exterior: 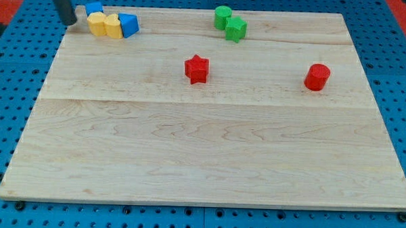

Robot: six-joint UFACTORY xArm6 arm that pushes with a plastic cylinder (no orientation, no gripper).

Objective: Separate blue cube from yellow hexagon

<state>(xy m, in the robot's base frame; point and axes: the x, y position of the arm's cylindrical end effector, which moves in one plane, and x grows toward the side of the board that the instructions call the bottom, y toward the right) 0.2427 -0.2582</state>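
Camera view: pale wooden board (209, 141) filled most of the frame. At its top-left corner, blue cube (93, 8) touched yellow hexagon (96, 23); a second yellow block (113, 25) and a blue wedge-like block (129, 24) adjoined rightward. My tip (70, 23), a bare rod without jaws, stood just left of the hexagon.

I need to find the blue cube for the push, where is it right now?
The blue cube sits at the board's top-left corner in the camera view, touching the upper left of the yellow hexagon, with my tip just to its left.
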